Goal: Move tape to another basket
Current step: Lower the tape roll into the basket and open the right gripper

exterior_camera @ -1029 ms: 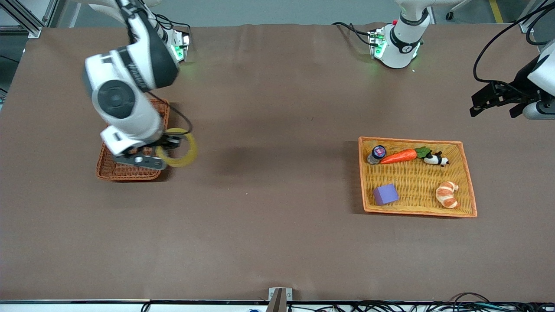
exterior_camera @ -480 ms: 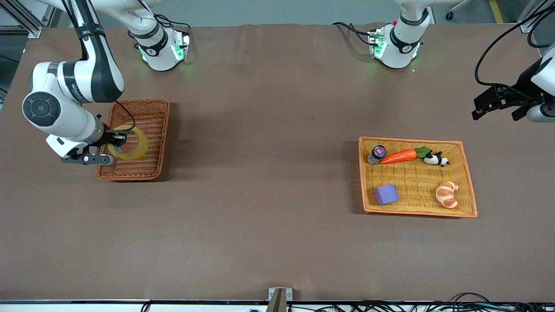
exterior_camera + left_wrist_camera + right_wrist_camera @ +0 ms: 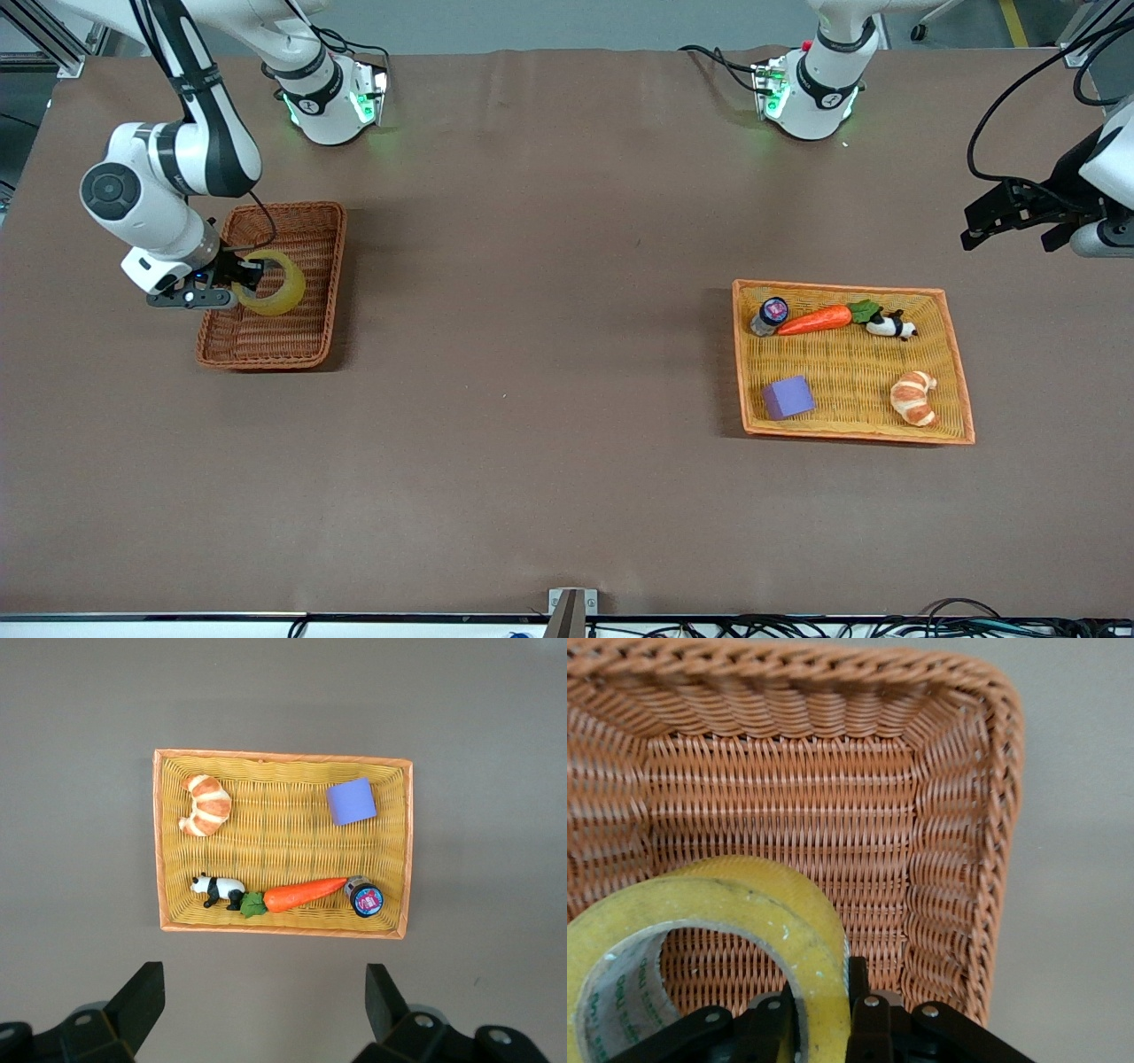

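Note:
The yellowish tape roll (image 3: 275, 282) hangs tilted over the reddish-brown wicker basket (image 3: 306, 221) at the right arm's end of the table. My right gripper (image 3: 248, 278) is shut on the tape's rim. In the right wrist view the tape (image 3: 726, 904) is pinched between the two fingers, one inside the hole and one outside, with the basket's woven floor (image 3: 833, 797) below. My left gripper (image 3: 1010, 213) is open and empty, held high over bare table near the left arm's end; it waits there (image 3: 263, 992).
The bright orange-yellow tray (image 3: 952, 354) holds a carrot (image 3: 813, 320), a small bottle (image 3: 770, 315), a panda toy (image 3: 890, 326), a purple block (image 3: 788, 397) and a croissant (image 3: 914, 397). The left wrist view shows that tray (image 3: 283, 912) from above.
My right gripper carried the tape from beside the basket to over it, then shifted farther from the front camera and tilted the roll. The left arm barely moved.

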`<state>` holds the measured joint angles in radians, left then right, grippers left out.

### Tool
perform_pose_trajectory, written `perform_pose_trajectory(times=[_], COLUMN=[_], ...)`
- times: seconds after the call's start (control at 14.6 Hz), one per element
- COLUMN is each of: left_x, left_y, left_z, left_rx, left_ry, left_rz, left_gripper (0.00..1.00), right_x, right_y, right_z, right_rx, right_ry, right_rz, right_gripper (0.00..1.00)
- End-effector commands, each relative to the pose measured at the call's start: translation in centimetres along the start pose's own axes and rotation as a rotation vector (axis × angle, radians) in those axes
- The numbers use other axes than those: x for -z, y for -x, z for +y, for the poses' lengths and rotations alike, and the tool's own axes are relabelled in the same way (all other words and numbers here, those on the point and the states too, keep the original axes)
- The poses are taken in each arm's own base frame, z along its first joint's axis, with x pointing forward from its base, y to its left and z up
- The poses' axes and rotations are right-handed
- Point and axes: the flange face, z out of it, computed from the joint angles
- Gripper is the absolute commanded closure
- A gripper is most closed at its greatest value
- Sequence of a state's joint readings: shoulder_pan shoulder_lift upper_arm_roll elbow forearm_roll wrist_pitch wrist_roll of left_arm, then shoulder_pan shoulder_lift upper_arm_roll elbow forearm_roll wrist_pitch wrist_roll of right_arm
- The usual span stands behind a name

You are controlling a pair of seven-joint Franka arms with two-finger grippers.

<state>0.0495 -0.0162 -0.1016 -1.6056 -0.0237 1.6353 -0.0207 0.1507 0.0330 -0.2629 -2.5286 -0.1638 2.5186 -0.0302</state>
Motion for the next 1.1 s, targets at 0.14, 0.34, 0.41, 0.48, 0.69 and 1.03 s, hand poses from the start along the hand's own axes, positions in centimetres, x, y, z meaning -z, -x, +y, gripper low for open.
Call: perform_pose_trajectory(times=[0.14, 0.34, 0.41, 0.48, 0.69, 1.03], left_x=[0.0, 0.2, 0.3, 0.3, 0.0, -0.4], left_y=[-0.2, -0.1, -0.1, -0.1, -0.2, -0.3], left_z=[-0.2, -0.2, -0.2, -0.2, -0.2, -1.3], left_rx=[-0.011, -0.012, -0.012, -0.012, -0.014, -0.035], left_ry=[0.01, 0.008, 0.008, 0.009, 0.009, 0.005], left_rz=[0.012, 0.015, 0.019, 0.019, 0.012, -0.004], left_gripper=[0.0, 0.0, 0.0, 0.0, 0.0, 0.0], right_x=[-2.2, -3.8, -3.9, -4.2, -5.0, 2.5], right_y=[0.6, 1.1, 1.2, 1.5, 1.5, -1.0], right_z=[-0.3, -0.2, -0.2, -0.2, -0.3, 1.2], right_rx=[0.011, 0.009, 0.008, 0.009, 0.006, -0.031], right_ry=[-0.005, -0.004, -0.004, -0.004, -0.002, -0.007], right_rz=[0.027, 0.032, 0.036, 0.038, 0.027, 0.013], right_gripper=[0.98, 0.96, 0.96, 0.95, 0.45, 0.0])
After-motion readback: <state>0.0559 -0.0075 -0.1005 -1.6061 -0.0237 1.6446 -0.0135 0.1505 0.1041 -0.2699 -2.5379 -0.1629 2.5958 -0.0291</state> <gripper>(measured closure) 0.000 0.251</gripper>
